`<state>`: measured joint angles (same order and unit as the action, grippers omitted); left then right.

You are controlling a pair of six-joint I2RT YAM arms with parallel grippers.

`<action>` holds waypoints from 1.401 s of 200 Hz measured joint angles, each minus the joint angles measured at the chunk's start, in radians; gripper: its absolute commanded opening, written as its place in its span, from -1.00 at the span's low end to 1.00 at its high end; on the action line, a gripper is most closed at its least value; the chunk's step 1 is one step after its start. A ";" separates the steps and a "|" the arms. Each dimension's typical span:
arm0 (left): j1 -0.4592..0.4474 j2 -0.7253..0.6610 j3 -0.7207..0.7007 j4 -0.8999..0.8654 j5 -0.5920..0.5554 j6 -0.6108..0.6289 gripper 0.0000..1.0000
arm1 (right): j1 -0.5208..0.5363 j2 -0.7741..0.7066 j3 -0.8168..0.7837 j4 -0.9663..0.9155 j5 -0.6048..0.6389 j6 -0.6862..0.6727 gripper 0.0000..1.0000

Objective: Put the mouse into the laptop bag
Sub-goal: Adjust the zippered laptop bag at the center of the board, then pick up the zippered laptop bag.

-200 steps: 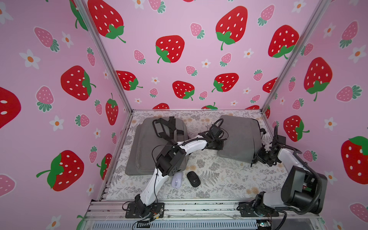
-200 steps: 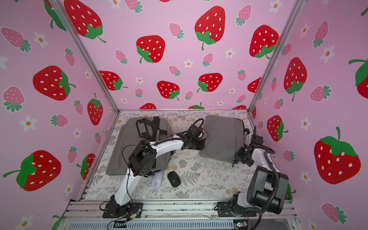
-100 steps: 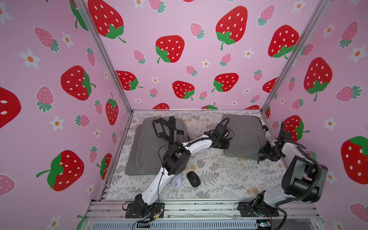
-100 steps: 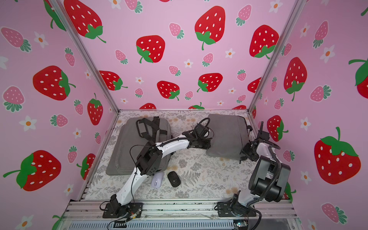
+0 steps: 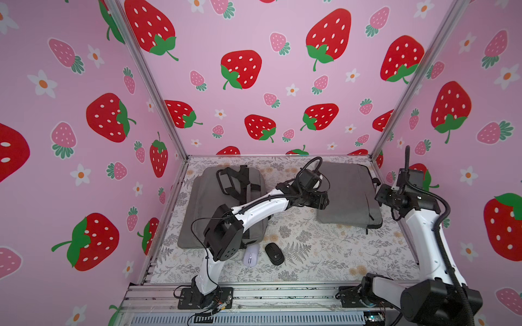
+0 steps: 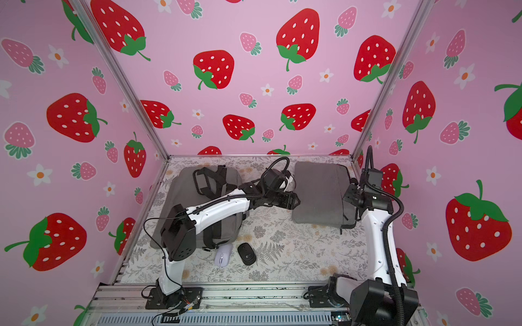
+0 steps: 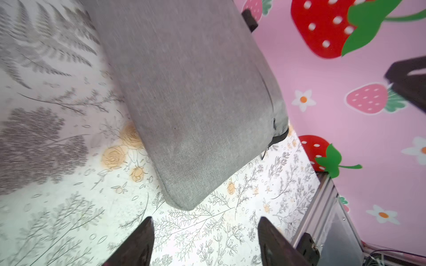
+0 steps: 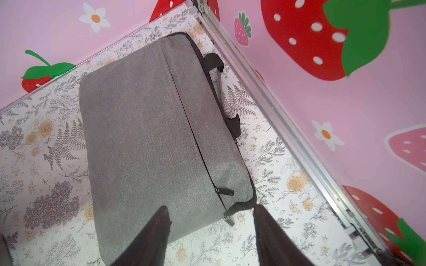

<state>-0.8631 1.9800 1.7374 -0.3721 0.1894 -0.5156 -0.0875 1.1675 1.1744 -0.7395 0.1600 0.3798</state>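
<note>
Laptop bag [image 5: 347, 194]: flat, round-cornered rectangle of grey woven fabric with black trim and zip, lying at the table's [image 5: 324, 248] back right. Mice: one black oval [image 5: 274, 253] and one pale, glossy [image 5: 250, 255], side by side near the front, well apart from the bag. Left gripper [image 7: 205, 221] and right gripper [image 8: 211, 207]: dark tapered fingers spread, empty, one at each side of the bag.

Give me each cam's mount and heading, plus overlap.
Both top views: high over the aluminium front rail, angled down at the floral-print table; both arms show whole, left claw and right claw flanking the grey fabric laptop bag.
Left wrist: on the left arm, looking past its spread fingers at a bag corner; those fingers show, plus part of the right claw at the top right edge.
Right wrist: on the right arm, looking along the bag's zipper; its fingers show, plus a sliver of the left claw at the lower left edge.
Shared: the bag, in all views; wrist views see it from opposite sides.
</note>
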 measured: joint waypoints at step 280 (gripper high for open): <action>0.949 -0.337 -0.549 -0.195 -0.337 -0.064 0.90 | 0.805 1.222 0.750 0.454 -0.588 0.051 0.13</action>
<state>0.0860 1.6428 1.1881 -0.5674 -0.1474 -0.5793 0.7170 2.3898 1.9247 -0.2855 -0.4282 0.4309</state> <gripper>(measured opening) 0.993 0.594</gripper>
